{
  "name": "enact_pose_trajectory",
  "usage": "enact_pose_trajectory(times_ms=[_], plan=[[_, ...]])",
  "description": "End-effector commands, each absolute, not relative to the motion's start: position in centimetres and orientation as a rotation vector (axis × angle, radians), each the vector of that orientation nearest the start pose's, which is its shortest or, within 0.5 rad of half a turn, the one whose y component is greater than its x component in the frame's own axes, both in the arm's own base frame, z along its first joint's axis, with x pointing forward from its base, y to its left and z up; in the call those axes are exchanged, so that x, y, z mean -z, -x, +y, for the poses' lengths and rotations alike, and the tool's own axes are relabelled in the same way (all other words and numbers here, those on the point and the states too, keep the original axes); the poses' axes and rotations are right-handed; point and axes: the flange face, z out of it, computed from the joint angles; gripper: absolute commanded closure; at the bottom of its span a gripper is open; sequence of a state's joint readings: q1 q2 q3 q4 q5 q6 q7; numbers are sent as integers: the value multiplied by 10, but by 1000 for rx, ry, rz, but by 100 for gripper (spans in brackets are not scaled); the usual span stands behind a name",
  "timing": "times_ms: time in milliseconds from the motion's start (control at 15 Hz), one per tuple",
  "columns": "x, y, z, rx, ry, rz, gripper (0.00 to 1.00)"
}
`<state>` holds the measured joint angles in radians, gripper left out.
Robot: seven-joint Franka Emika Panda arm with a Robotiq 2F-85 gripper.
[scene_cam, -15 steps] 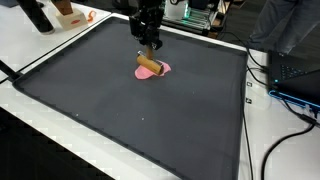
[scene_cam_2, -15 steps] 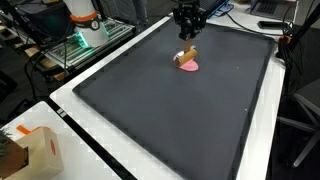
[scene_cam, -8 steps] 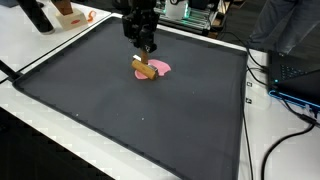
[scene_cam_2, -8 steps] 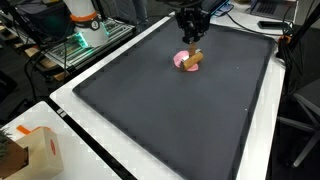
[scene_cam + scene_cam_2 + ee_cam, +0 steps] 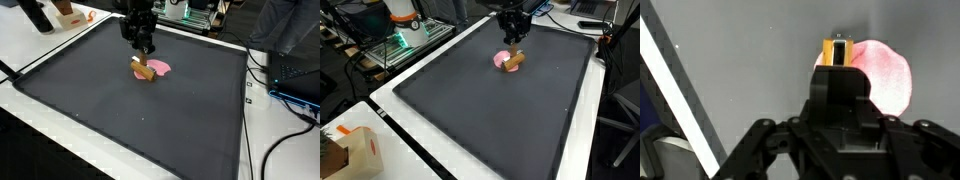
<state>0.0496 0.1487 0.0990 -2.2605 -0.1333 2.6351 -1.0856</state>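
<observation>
your gripper [image 5: 145, 49] holds the wooden roller by its handle, over the pink disc [image 5: 160, 68]; how wide it's open, i cannot tell.

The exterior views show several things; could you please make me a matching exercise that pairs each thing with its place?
Things:
1 tan wooden roller
2 pink flat disc
3 dark grey rectangular mat
4 brown cardboard box

Places:
A on the white table, off the mat
B covering most of the table
C right under the black hand
D flat on the mat, at the roller's side

Pairs: 1-C, 2-D, 3-B, 4-A.
</observation>
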Motion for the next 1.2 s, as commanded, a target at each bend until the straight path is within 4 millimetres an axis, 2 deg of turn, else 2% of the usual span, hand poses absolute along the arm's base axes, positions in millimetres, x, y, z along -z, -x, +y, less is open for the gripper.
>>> enact_pose_trajectory(times_ms=[0, 267, 400, 533, 600, 1133], plan=[[-287, -538, 92, 111, 2435, -2049, 75], [-289, -531, 88, -22, 2409, -2075, 75], [-285, -526, 90, -85, 2383, -2076, 75], [-273, -514, 93, -196, 2323, -2058, 75], [-276, -514, 95, -216, 2304, -2063, 75], [-292, -515, 98, -185, 2291, -2098, 75]])
